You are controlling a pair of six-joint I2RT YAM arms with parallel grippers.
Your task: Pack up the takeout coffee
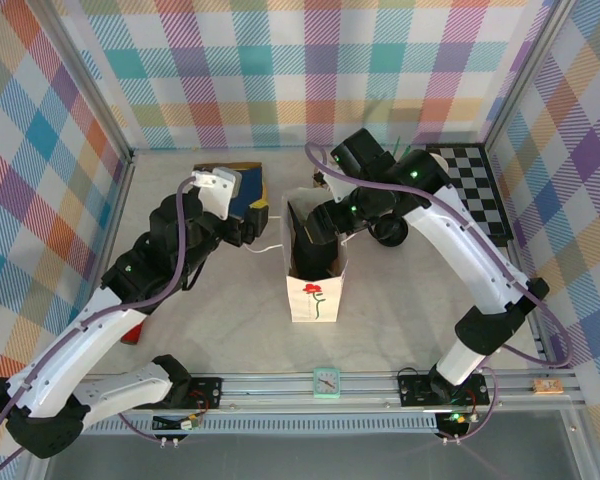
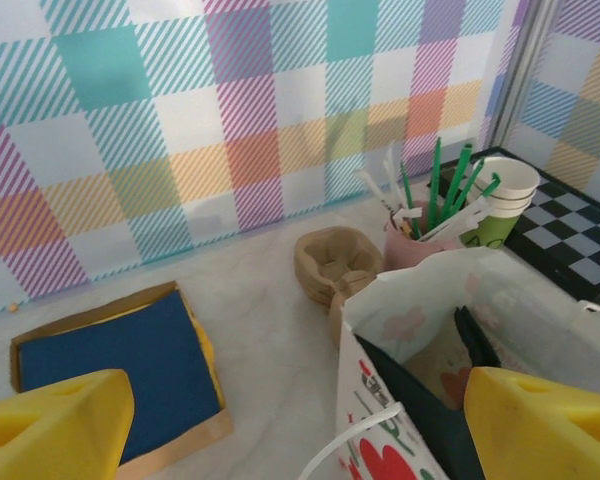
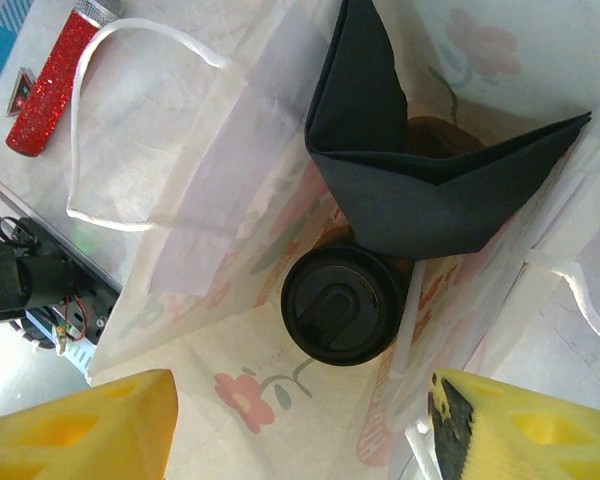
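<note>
You are nearing completion, as I judge it: the takeout coffee is sitting upright inside the flower-printed paper bag, at six o'clock of the folded black napkin, while your right gripper and left gripper are both hanging open, gripping nothing.

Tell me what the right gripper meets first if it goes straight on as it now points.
Most likely the black lid of the coffee cup inside the paper bag: the right gripper points down into it, jaws open. Depth is unclear; the napkin might come first.
</note>
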